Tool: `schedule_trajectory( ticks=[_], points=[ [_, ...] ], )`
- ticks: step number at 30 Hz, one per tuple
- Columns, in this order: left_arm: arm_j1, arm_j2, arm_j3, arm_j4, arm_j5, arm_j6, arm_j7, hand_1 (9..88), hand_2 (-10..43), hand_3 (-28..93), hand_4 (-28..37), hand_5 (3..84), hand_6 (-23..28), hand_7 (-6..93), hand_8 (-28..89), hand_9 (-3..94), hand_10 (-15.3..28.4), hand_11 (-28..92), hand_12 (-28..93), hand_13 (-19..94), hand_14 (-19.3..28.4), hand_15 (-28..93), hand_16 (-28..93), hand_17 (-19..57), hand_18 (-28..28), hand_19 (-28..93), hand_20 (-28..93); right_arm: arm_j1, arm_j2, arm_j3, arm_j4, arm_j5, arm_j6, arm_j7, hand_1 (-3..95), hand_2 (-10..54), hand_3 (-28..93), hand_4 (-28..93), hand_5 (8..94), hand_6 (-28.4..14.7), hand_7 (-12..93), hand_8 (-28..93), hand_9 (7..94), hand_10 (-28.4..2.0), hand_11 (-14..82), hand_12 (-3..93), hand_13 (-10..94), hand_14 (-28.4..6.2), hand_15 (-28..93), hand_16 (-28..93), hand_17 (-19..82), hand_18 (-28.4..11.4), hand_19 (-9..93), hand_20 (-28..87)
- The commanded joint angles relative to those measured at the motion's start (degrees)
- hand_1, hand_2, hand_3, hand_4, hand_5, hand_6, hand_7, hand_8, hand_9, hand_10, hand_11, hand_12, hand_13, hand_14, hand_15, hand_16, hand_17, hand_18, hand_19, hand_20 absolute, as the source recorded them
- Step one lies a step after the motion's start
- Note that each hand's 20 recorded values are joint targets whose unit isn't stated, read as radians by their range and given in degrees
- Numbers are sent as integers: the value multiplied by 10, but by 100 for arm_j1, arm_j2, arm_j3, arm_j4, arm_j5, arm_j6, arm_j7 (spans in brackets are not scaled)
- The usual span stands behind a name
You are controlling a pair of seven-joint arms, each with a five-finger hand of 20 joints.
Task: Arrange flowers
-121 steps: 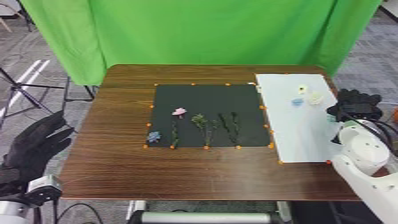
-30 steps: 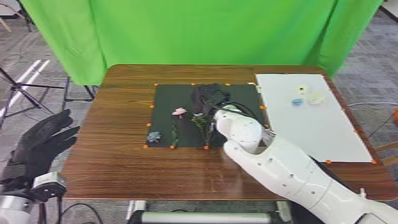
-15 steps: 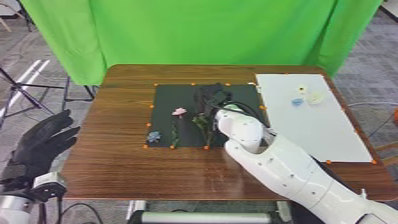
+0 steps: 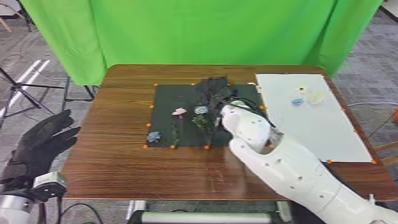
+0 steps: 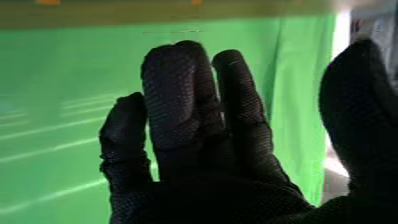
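Now the right hand (image 4: 213, 90) has drawn back towards the mat's (image 4: 173, 93) far edge, uncovering a pale blue bloom (image 4: 202, 109) at the head of the leafy stem (image 4: 202, 121), beside the pink flower (image 4: 179, 111), so that placement looks made; its fingers are straight and released. The left hand (image 4: 43, 142), open too, sits off the table's (image 4: 111, 165) left edge. More blooms (image 4: 298, 102) wait on the white sheet (image 4: 324, 132); best lift clear of the petals, then swing right over the mat's edge
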Motion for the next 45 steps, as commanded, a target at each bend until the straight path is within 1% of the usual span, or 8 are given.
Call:
schedule_trajectory(
  ticks=[1, 10, 15, 22, 28, 32, 38, 45],
  points=[
    [129, -107, -28, -47, -7, 6, 49, 274, -8, 720, -262, 287, 20, 241, -124, 245, 109, 235, 161, 215, 140, 314, 13, -84, 195, 431, 89, 148, 959, 438, 185, -46, 249, 1071, 234, -59, 871, -252, 404, -36, 305, -135, 417, -149, 323, 274, 450, -108, 631, 216, 153, -200, 754, 570],
    [115, -138, -22, -47, -10, 36, 72, 274, -7, 720, -263, 287, 20, 243, -126, 245, 109, 234, 161, 214, 140, 315, 12, -83, 195, 430, 89, -323, 1737, 990, 440, 164, 15, 1813, 279, -78, 898, -245, 287, -45, 258, -121, 293, -161, 180, 257, 294, -133, 291, 211, 74, -200, 583, 369],
    [119, -147, -12, -47, -10, 48, 70, 273, -7, 721, -264, 287, 20, 244, -126, 245, 109, 233, 160, 215, 141, 316, 12, -84, 195, 431, 89, -613, 1830, 1208, 464, 246, -127, 1855, 307, -80, 912, -234, 279, -20, 268, -136, 307, -155, 173, 243, 335, -133, 248, 205, 79, -205, 573, 343],
    [80, -141, 1, -35, 2, 31, 45, 273, -6, 721, -265, 288, 20, 245, -126, 245, 109, 234, 161, 214, 140, 313, 12, -84, 196, 431, 89, -819, 1829, 1375, 621, 366, -196, 1575, 322, -91, 903, -249, 296, -13, 274, -136, 387, -138, 179, 222, 464, -83, 281, 210, 106, -192, 620, 361],
    [114, -149, -4, -42, -19, 66, 64, 272, -5, 722, -265, 290, 21, 245, -127, 246, 110, 237, 162, 215, 140, 315, 13, -84, 196, 431, 89, -918, 1886, 1322, 665, 237, 231, 1267, 341, -95, 905, -273, 359, 2, 325, -158, 483, -120, 214, 206, 569, -48, 375, 205, 138, -186, 680, 405],
    [127, -155, -10, -47, -21, 64, 53, 272, -5, 722, -265, 290, 21, 246, -127, 246, 109, 237, 162, 215, 140, 315, 12, -84, 196, 432, 89, -833, 1887, 1089, 825, 97, 771, 1101, 374, -95, 874, -282, 438, 29, 378, -188, 570, -80, 261, 209, 642, -23, 391, 283, 162, -183, 695, 431],
    [114, -153, -19, -46, -14, 70, 38, 273, -1, 720, -265, 290, 21, 246, -127, 246, 109, 238, 161, 215, 140, 316, 12, -83, 195, 432, 89, -880, 1894, 1040, 835, 60, 1300, 978, 501, -94, 778, -282, 675, 45, 478, -45, 862, -37, 119, 439, 795, -2, 426, 368, 241, -166, 737, 475],
    [136, -142, -53, -60, -20, 75, 37, 273, -1, 719, -265, 291, 21, 247, -128, 246, 109, 237, 160, 215, 139, 315, 12, -83, 196, 432, 89, -1010, 1877, 1110, 175, 212, 1652, 622, 501, -95, 820, -282, 738, 36, 454, -52, 902, -44, 113, 449, 839, 11, 398, 411, 269, -166, 745, 480]
  ],
)
